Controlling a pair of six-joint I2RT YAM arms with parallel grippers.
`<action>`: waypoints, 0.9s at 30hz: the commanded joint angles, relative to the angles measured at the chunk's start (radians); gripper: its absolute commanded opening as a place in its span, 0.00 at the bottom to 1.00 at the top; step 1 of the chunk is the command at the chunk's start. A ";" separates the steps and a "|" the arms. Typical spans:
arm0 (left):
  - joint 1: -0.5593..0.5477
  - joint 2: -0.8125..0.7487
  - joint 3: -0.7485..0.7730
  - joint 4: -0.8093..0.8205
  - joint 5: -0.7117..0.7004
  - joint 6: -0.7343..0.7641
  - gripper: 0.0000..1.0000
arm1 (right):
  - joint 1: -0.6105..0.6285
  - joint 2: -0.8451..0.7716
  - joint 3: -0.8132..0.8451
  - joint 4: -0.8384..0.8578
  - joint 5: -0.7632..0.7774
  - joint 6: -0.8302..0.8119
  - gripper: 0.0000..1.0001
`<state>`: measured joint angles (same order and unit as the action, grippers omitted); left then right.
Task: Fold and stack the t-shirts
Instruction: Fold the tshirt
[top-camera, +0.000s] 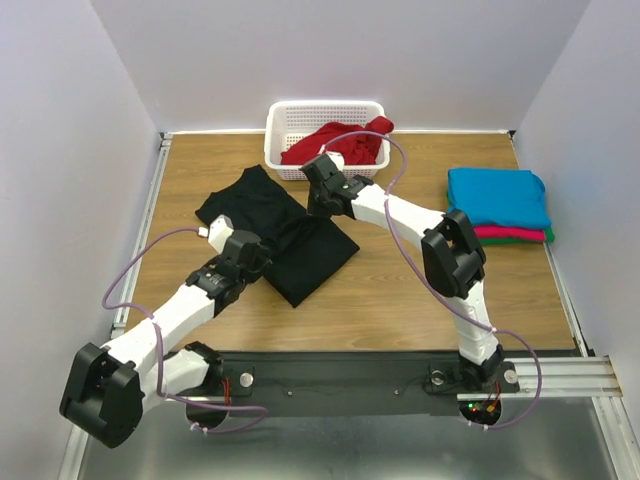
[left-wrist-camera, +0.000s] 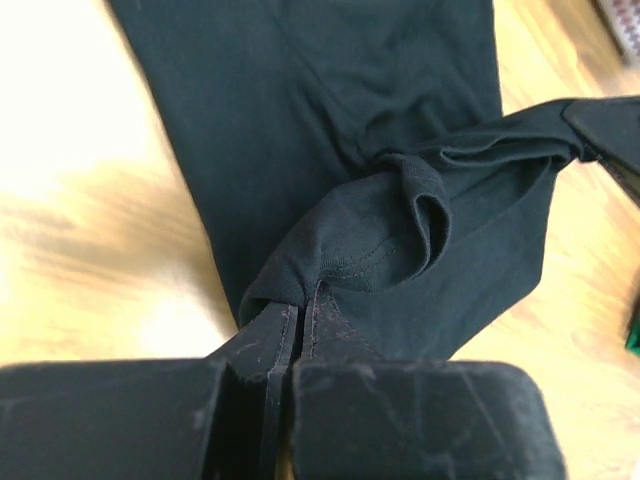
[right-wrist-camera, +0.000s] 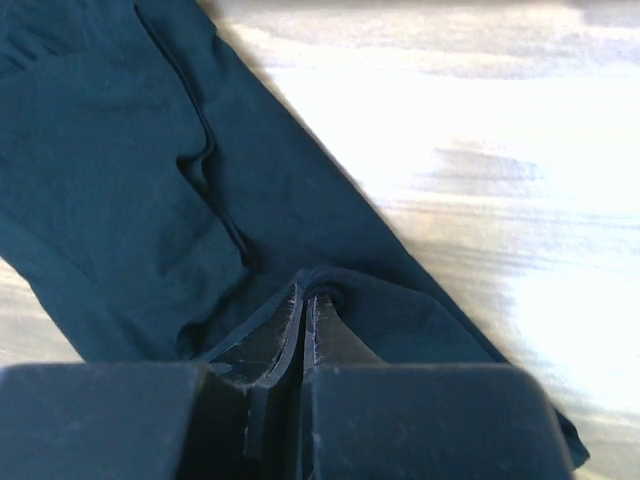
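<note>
The left gripper (left-wrist-camera: 300, 320) is clenched on a bunched edge of the black shirt (top-camera: 300, 250), a fold of hem gathered just above its jaws. The right gripper (right-wrist-camera: 305, 305) is likewise pinched shut on the same shirt, at another edge further up the cloth. In the left wrist view the fabric runs drawn between the two grips.

The black shirt lies on the counter (top-camera: 400, 290) between the arms, spread diagonally and partly doubled over. This looks like the folding step: one side is being brought across the body. The next move probably calls for both grippers to travel together, keeping the edge level and lightly taut. They would then lay it flat over the rest before letting go, or the bunched part will crease.

Counted, there are five shirts. One is black, in hand. One red shirt (top-camera: 335, 145) sits loose in the basket (top-camera: 300, 108). Three are folded in a stack at the right: turquoise (top-camera: 497, 197) on top, pink-red (top-camera: 500, 232) and green (top-camera: 545, 237) beneath. There is one basket.
</note>
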<state>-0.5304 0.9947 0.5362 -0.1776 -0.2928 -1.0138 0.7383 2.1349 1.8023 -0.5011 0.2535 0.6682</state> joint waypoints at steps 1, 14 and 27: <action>0.055 0.010 -0.005 0.093 0.014 0.090 0.00 | -0.011 0.029 0.072 0.038 0.050 -0.032 0.00; 0.136 0.108 -0.015 0.145 0.092 0.133 0.00 | -0.020 0.122 0.161 0.039 0.047 -0.042 0.09; 0.145 -0.002 0.044 0.047 0.086 0.121 0.99 | -0.022 -0.002 0.071 0.039 -0.097 -0.094 0.75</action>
<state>-0.3904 1.0893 0.5369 -0.0963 -0.1894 -0.8959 0.7204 2.2505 1.9114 -0.4927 0.2050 0.6006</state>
